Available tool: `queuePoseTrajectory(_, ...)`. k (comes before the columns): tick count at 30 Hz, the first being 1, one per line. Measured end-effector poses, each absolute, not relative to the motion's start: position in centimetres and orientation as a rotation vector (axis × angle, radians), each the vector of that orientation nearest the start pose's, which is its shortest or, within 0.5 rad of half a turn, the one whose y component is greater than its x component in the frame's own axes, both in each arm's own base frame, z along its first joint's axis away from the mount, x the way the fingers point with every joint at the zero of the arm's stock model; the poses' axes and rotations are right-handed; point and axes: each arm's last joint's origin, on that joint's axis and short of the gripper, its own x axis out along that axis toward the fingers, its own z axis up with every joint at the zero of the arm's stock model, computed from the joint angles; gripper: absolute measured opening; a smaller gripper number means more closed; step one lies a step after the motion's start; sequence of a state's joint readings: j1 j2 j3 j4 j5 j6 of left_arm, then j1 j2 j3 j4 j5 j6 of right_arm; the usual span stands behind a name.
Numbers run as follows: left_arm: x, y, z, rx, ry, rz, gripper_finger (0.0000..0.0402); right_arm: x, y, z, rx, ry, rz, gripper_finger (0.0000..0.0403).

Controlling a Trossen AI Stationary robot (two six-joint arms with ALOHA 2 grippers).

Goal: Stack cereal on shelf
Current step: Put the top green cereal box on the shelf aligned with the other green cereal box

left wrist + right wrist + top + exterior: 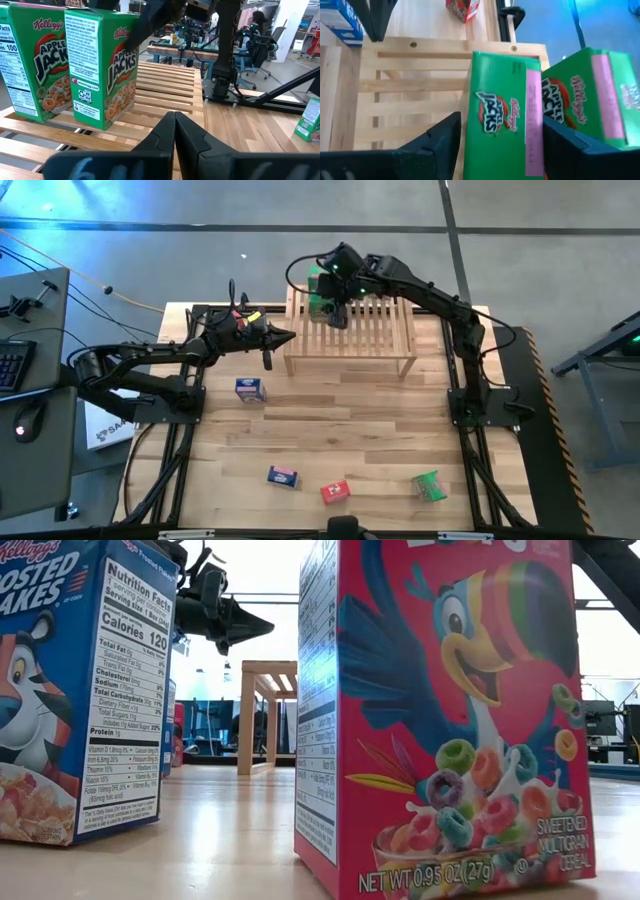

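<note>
Cereal placement is under way. Left pincer (283,337), fingers together, waits centre-left beside the shelf (350,330). Upper centre, right pincer (331,308) straddles a green box (497,120), fingers parting: release step, I judge. Next: lift clear. Count: two green boxes on the shelf; five boxes on the surface (330,420).

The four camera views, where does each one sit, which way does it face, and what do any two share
High view: overhead, straight down on table, both arms.
Low view: tabletop level, past red cereal box toward shelf; one shut gripper above.
Left wrist view: behind shut left gripper, facing two green boxes on shelf.
Right wrist view: above shelf, right gripper open around green box.
Shared: both wrist views show the green pair.
</note>
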State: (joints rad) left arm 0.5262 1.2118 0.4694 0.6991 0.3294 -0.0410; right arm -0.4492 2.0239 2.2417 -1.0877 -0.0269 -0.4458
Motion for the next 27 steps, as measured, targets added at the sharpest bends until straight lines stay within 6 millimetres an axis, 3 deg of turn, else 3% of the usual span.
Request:
queuePoseTrajectory(5,21.5,11.4,22.5,-0.059,0.036,0.198,0.0000,38.2,-18.3,38.4,-0.213,0.900,-0.203,0.0216)
queuePoseTrajectory(10,21.5,11.4,22.5,-0.059,0.036,0.198,0.0000,37.6,-17.3,41.0,-0.255,0.859,-0.233,0.0216)
queuePoseTrajectory(16,21.5,11.4,22.4,-0.040,0.044,0.197,0.0000,34.2,-14.5,43.9,-0.270,0.870,-0.228,0.0202)
queuePoseTrajectory(19,21.5,11.4,22.5,-0.036,0.044,0.198,0.0000,32.9,-13.3,44.8,-0.277,0.884,-0.213,0.0167)
queuePoseTrajectory(22,21.5,11.5,22.5,-0.043,0.042,0.206,0.0000,31.8,-12.8,45.0,-0.254,0.904,-0.193,0.0107)
queuePoseTrajectory(25,21.4,11.7,22.5,-0.042,0.042,0.213,0.0000,30.7,-13.2,43.8,-0.168,0.945,-0.165,0.0033)
queuePoseTrajectory(27,21.4,11.7,22.5,-0.040,0.043,0.215,0.0000,30.3,-13.4,42.3,-0.132,0.945,-0.151,0.0009)
